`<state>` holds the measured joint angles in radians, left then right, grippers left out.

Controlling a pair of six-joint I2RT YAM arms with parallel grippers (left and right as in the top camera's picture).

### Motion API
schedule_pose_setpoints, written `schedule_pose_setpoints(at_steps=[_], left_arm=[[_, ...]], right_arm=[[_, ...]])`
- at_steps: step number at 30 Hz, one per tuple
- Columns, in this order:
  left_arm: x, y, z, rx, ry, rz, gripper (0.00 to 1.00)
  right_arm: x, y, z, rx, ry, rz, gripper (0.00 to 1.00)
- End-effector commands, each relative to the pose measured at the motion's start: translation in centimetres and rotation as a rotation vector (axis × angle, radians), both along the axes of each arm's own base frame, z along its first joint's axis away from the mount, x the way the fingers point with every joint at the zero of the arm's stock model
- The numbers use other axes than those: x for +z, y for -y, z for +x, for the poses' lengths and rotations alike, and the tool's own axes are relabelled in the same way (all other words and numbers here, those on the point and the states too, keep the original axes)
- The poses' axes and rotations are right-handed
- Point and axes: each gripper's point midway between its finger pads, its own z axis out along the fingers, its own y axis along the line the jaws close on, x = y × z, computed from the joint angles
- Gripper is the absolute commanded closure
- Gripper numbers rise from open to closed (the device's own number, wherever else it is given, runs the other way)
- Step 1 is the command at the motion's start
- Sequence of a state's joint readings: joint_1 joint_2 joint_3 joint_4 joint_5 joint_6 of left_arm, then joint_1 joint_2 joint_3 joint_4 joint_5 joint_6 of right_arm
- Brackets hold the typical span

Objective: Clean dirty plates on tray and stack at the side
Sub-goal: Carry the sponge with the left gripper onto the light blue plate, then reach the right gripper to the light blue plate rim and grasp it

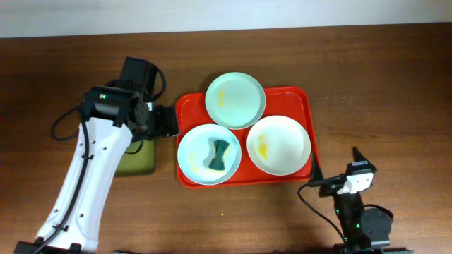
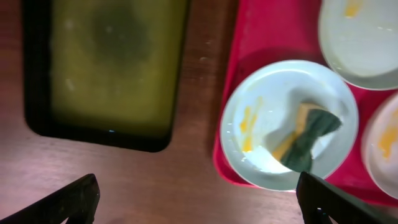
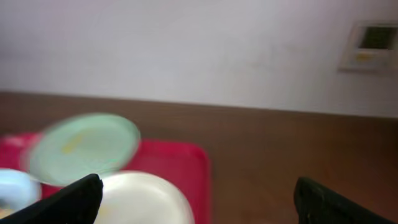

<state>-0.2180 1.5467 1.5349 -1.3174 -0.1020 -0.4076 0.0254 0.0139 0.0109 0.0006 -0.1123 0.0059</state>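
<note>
The red tray holds three plates. The pale green plate is at the back and the white plate at the front right, each with a yellow smear. The pale blue plate at the front left has yellow smears and a green-and-yellow sponge lying in it. My left gripper hangs open beside the tray's left edge, holding nothing. In its wrist view the left gripper is over bare wood, with the blue plate and sponge ahead. The right gripper is open and empty off the tray's front right corner.
A black-rimmed olive-green tray lies on the wooden table left of the red tray, partly under my left arm; it also fills the upper left of the left wrist view. The right wrist view shows a pale wall behind the table.
</note>
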Motion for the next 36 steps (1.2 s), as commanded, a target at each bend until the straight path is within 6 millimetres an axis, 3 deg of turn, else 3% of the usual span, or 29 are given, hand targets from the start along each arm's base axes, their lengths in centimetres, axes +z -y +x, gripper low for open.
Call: schedule_pose_setpoints(at_steps=[1, 4, 7, 9, 11, 13, 16, 18, 22, 24, 25, 26, 27, 28, 31, 36], left_arm=[[0.0, -0.7, 0.4, 0.003, 0.009, 0.032, 0.0], [0.0, -0.4, 0.3, -0.002, 0.005, 0.019, 0.01], [0.0, -0.3, 0.3, -0.005, 0.007, 0.019, 0.01], [0.0, -0.3, 0.4, -0.005, 0.009, 0.019, 0.01], [0.0, -0.3, 0.3, -0.005, 0.005, 0.02, 0.01], [-0.1, -0.4, 0.1, -0.005, -0.003, 0.021, 0.01], [-0.1, -0.3, 0.2, -0.005, 0.003, 0.02, 0.01], [0.0, -0.2, 0.6, -0.006, 0.017, 0.015, 0.01], [0.0, 0.4, 0.7, -0.014, 0.021, -0.018, 0.01], [0.0, 0.4, 0.7, -0.014, 0.022, -0.018, 0.01], [0.0, 0.4, 0.7, -0.014, 0.021, -0.018, 0.01], [0.0, 0.4, 0.7, -0.014, 0.02, -0.018, 0.01], [0.0, 0.3, 0.6, -0.014, 0.017, -0.017, 0.01], [0.0, 0.4, 0.6, -0.014, 0.017, -0.017, 0.01], [0.0, 0.4, 0.6, -0.014, 0.018, -0.017, 0.01], [0.1, 0.4, 0.8, -0.014, 0.026, -0.02, 0.01]], right_arm=[[0.4, -6.7, -2.5, 0.423, -0.075, 0.269, 0.02], [5.7, -7.9, -4.1, 0.556, 0.074, 0.402, 0.01], [14.8, -7.3, -8.6, 0.635, 0.485, 0.391, 0.01], [20.5, -5.4, -12.1, 0.581, 0.742, 0.391, 0.01], [24.2, -4.5, -12.8, 0.505, 0.762, 0.371, 0.01], [25.7, -4.3, -10.8, 0.389, 0.546, 0.29, 0.01], [23.7, -2.5, -7.1, 0.172, 0.13, 0.18, 0.01], [22.2, -2.4, -5.5, 0.148, -0.112, 0.132, 0.01], [21.1, -7.0, -4.5, 0.411, -0.428, 0.217, 0.01], [20.7, -8.9, -2.8, 0.529, -0.515, 0.285, 0.01], [19.8, -9.3, -1.7, 0.545, -0.583, 0.34, 0.12], [18.7, -9.4, -0.7, 0.531, -0.648, 0.382, 0.4], [17.0, -9.5, 0.3, 0.508, -0.736, 0.422, 0.53], [15.5, -9.7, 0.9, 0.498, -0.807, 0.436, 0.56], [9.6, -10.3, 2.5, 0.401, -1.042, 0.399, 0.43], [1.3, -13.3, 4.7, 0.21, -1.272, 0.273, 0.43]])
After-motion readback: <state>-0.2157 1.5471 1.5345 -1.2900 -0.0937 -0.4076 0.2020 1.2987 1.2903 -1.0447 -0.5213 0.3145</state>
